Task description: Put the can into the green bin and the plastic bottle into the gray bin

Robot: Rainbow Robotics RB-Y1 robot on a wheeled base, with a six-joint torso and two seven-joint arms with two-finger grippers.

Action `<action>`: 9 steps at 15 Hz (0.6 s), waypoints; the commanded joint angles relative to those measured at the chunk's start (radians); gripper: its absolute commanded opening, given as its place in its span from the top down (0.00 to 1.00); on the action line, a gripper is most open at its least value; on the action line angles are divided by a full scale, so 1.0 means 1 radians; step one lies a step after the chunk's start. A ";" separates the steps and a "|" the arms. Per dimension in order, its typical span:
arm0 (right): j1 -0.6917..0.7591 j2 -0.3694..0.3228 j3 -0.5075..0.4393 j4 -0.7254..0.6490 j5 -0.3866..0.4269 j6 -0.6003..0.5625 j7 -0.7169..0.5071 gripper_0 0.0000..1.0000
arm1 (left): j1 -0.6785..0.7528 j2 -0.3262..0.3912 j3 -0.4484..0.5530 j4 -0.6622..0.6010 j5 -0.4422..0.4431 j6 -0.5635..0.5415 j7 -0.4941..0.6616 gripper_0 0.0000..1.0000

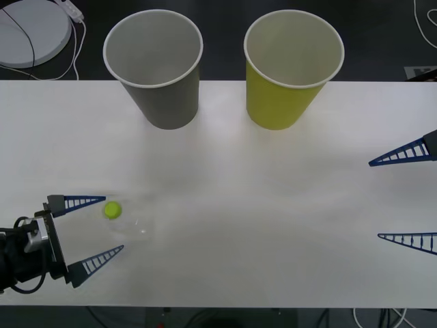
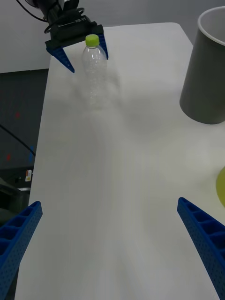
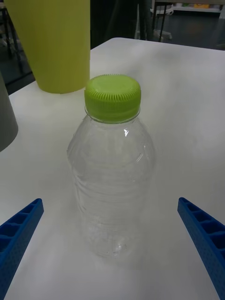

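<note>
The plastic bottle [image 1: 126, 220], clear with a lime-green cap, stands upright at the near left of the white table [image 1: 259, 205]. My left gripper [image 1: 112, 224] is open, one finger on each side of the bottle and apart from it. In the left wrist view the bottle [image 3: 112, 183] stands just ahead of the left gripper [image 3: 110, 201]. The gray bin [image 1: 158, 75] stands at the back, left of centre, with the green bin [image 1: 290, 75] to its right. My right gripper [image 1: 375, 200] hangs open at the right edge, holding nothing. The can is out of view.
A round white disc with a cable [image 1: 31, 31] lies beyond the table's back left corner. The right wrist view looks across bare table to the bottle [image 2: 95, 70], the left gripper [image 2: 82, 54] and the gray bin [image 2: 206, 70].
</note>
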 commanded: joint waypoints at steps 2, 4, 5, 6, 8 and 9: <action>0.000 0.000 0.000 0.000 0.000 0.000 0.000 0.00 | -0.020 -0.044 -0.004 0.000 -0.048 0.012 0.005 0.00; 0.000 0.000 0.000 0.000 0.000 0.000 0.000 0.00 | -0.030 -0.068 -0.004 0.000 -0.064 0.015 0.008 0.00; 0.000 0.000 0.000 0.000 0.000 0.000 0.000 0.00 | -0.033 -0.078 -0.004 0.000 -0.071 0.015 0.008 0.00; 0.000 0.000 0.000 0.000 0.000 0.000 0.000 0.00 | -0.037 -0.084 -0.012 0.000 -0.072 0.018 0.008 0.00; 0.000 0.000 0.000 0.000 0.000 0.000 0.000 0.00 | -0.043 -0.088 -0.024 0.000 -0.072 0.030 0.010 0.00; 0.000 0.000 0.000 0.000 0.000 0.000 0.000 0.00 | -0.046 -0.088 -0.029 0.000 -0.074 0.033 0.010 0.00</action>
